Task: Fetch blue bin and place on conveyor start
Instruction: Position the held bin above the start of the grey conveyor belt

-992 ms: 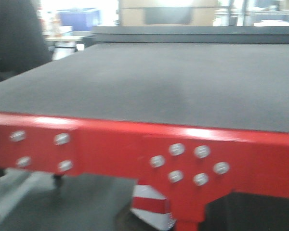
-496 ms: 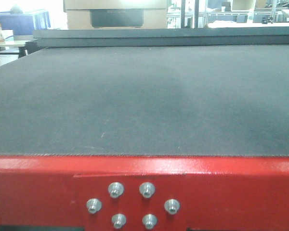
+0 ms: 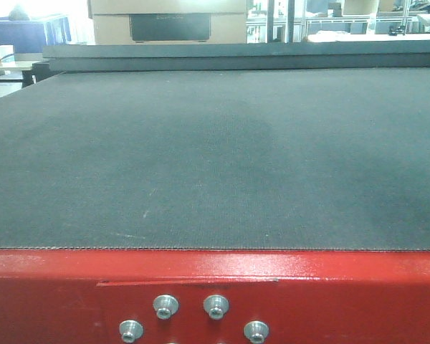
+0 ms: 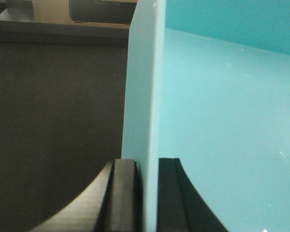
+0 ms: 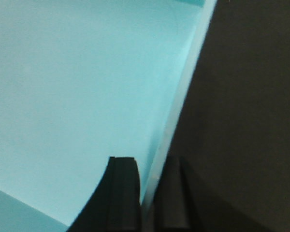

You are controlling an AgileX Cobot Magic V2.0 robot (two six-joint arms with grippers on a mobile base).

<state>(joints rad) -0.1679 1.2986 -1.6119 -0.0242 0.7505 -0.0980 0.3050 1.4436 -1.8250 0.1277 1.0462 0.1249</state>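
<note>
cardboard box: far centre | dark-blue item: far left

The conveyor start is a dark grey belt with a fine woven texture, a slightly darker blotch near its middle and a few pale flecks toward the near edge. The frame along that near edge is glossy red with whitish glare streaks, and it carries shiny silver bolts. The blue bin is a plain light cyan with no pattern. Its wall edge looks paler, almost powder blue, and its far inner wall is a deeper aqua. The left hand and right hand show matte black fingers. Beyond the belt's far edge, a cardboard box is tan with a dark grey panel.
</note>
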